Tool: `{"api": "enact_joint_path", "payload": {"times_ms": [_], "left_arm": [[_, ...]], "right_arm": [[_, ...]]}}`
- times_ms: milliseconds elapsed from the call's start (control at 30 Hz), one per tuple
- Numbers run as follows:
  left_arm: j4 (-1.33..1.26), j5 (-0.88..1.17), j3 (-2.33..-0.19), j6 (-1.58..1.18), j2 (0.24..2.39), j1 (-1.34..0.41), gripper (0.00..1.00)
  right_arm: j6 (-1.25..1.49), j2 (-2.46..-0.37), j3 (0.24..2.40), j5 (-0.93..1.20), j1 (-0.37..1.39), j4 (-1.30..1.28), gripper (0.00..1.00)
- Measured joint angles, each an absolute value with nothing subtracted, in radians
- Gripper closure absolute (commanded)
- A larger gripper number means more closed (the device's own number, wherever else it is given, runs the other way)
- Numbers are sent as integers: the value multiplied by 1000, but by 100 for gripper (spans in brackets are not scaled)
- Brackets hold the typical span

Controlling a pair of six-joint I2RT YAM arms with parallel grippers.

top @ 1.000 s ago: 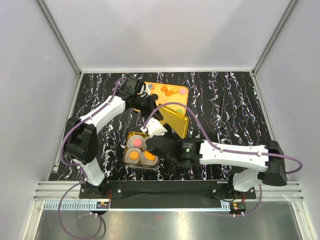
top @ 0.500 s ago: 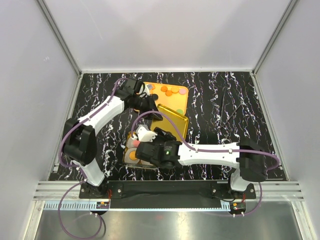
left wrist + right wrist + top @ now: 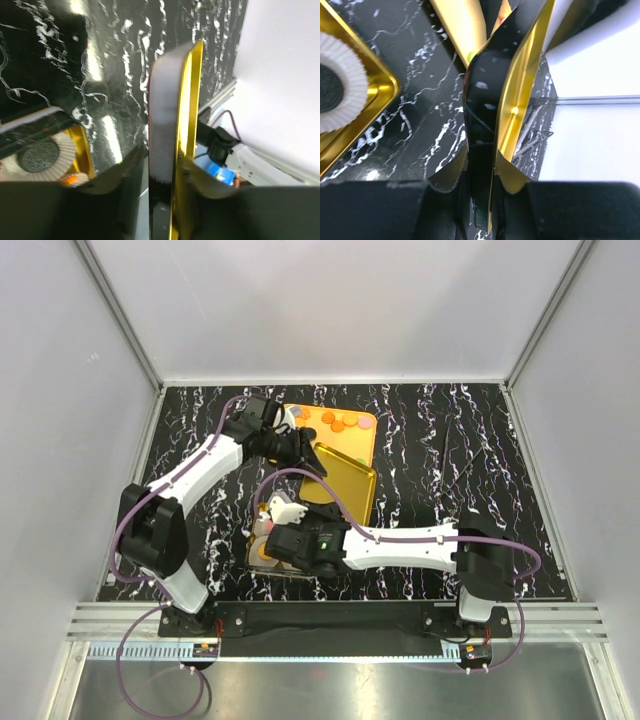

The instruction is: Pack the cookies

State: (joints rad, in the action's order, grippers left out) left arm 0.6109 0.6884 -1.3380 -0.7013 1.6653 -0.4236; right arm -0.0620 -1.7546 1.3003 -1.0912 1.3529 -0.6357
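Since a second ago the right arm has swung left, its wrist now covering most of the gold box (image 3: pixel 256 558). The left gripper (image 3: pixel 162 170) is opening around the edge of the gold lid (image 3: pixel 350 490), which stands edge-on between its fingers. Beside it, a dark cookie sits in a paper cup (image 3: pixel 37 156) inside the box. The right gripper (image 3: pixel 480 172) pinches the same lid. Other cookies (image 3: pixel 338 423) lie loose on the gold tray (image 3: pixel 366 435) at the back of the marble table (image 3: pixel 450 440). With two arms on one stiff, slick sheet, uneven pulls could twist it free, or a dipped edge could knock the cups.
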Motion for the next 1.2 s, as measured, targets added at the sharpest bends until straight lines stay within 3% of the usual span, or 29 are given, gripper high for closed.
{"api": "enact_joint_path", "payload": {"times_ms": [67, 100, 367, 633, 833, 1033, 1133, 1200], "left_arm": [[612, 702, -1335, -698, 1652, -424, 23], [612, 704, -1335, -699, 1644, -424, 1], [635, 583, -1336, -690, 1562, -343, 1], [634, 389, -1370, -699, 1529, -168, 1], [636, 222, -1188, -702, 1348, -105, 20], [705, 49, -916, -740, 1129, -104, 49], [755, -27, -828, -782, 1102, -98, 55], [775, -54, -779, -813, 1101, -96, 65]], "right_arm": [[-68, -1757, 1306, -1108, 1349, -633, 100], [-72, -1757, 1309, -1113, 1347, -633, 100], [-21, -1755, 1388, -1093, 1345, -721, 100], [126, -1671, 1455, -927, 1329, -870, 100], [238, -1483, 1417, -556, 1137, -813, 100], [387, -1230, 1265, -155, 907, -604, 100], [472, -1182, 1182, 20, 846, -469, 100], [540, -1168, 1103, 127, 802, -366, 100]]}}
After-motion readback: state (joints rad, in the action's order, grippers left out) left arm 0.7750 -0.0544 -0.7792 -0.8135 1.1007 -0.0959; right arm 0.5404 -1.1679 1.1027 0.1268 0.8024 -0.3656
